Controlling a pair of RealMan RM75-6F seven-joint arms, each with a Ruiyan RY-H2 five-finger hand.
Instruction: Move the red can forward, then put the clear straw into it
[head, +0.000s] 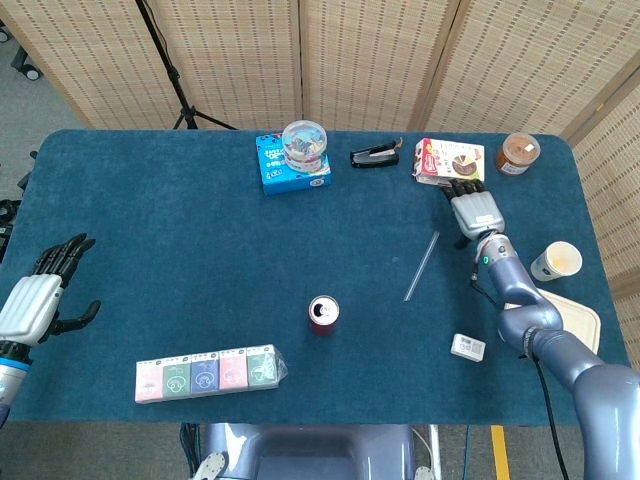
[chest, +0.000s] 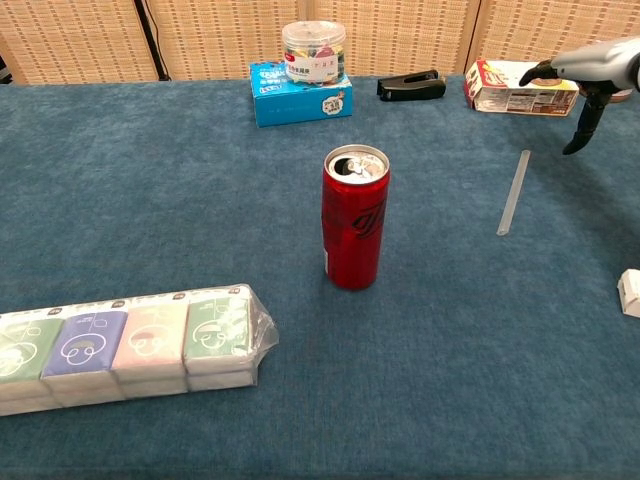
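The red can (head: 323, 314) (chest: 354, 217) stands upright and opened near the table's front middle. The clear straw (head: 421, 266) (chest: 514, 192) lies flat on the blue cloth to the can's right. My right hand (head: 474, 211) (chest: 592, 72) hovers just right of the straw's far end, fingers spread, holding nothing. My left hand (head: 40, 290) hangs open at the table's left edge, far from both; the chest view does not show it.
A blue box with a clear tub (head: 296, 160), a black stapler (head: 375, 156), a snack box (head: 448, 160) and a brown jar (head: 519, 152) line the back. A tissue multipack (head: 207, 372) lies front left. A paper cup (head: 558, 261), a tray (head: 572, 316) and a small white box (head: 467, 346) sit right.
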